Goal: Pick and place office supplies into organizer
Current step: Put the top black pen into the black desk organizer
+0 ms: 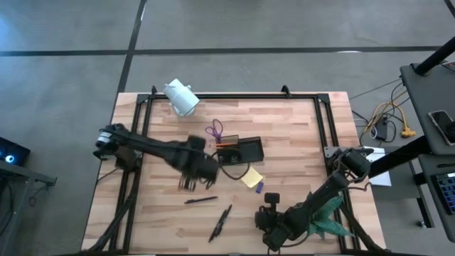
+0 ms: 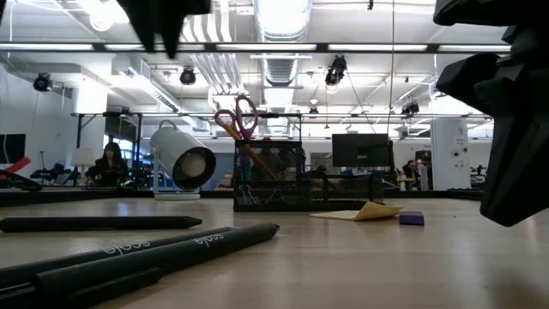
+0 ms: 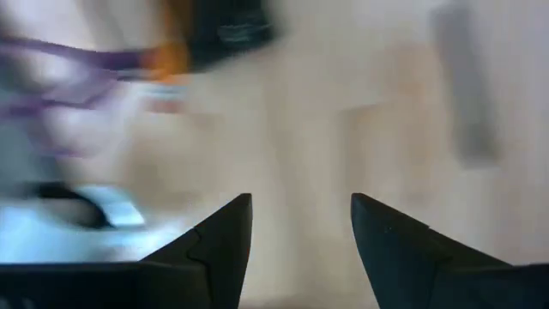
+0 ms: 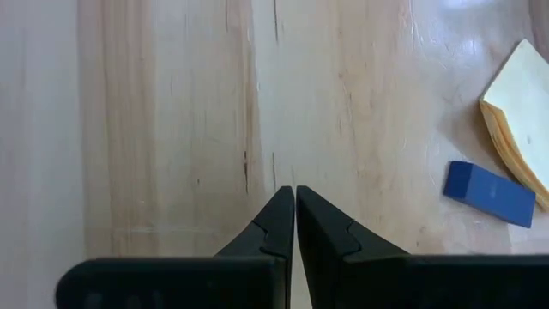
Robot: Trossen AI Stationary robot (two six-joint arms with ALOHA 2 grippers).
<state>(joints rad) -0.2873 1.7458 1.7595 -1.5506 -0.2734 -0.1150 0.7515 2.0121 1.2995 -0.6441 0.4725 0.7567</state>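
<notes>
The dark organizer point(image 1: 239, 151) stands mid-table; in the low view it is a mesh box point(image 2: 292, 176). Purple-handled scissors point(image 1: 213, 130) and an orange pencil point(image 1: 225, 144) stick up out of its left end. The yellow sticky-note pad point(image 1: 252, 178) and a small purple piece point(image 1: 259, 188) lie just near of it. Three black pens point(image 1: 201, 200) point(image 1: 220, 222) lie nearer the front edge. My left gripper point(image 1: 190, 183) hangs open over bare wood left of the organizer, holding nothing point(image 3: 300, 202). My right gripper point(image 1: 269, 222) is shut and empty over bare wood point(image 4: 294, 190) near the front edge.
A white cylindrical lamp point(image 1: 181, 98) stands at the far edge, left of centre. Black frame rails point(image 1: 234, 94) run along the far edge and both sides. A green plant point(image 1: 328, 220) sits by the right arm at the near right. Bare wood point(image 1: 298, 135) lies right of the organizer.
</notes>
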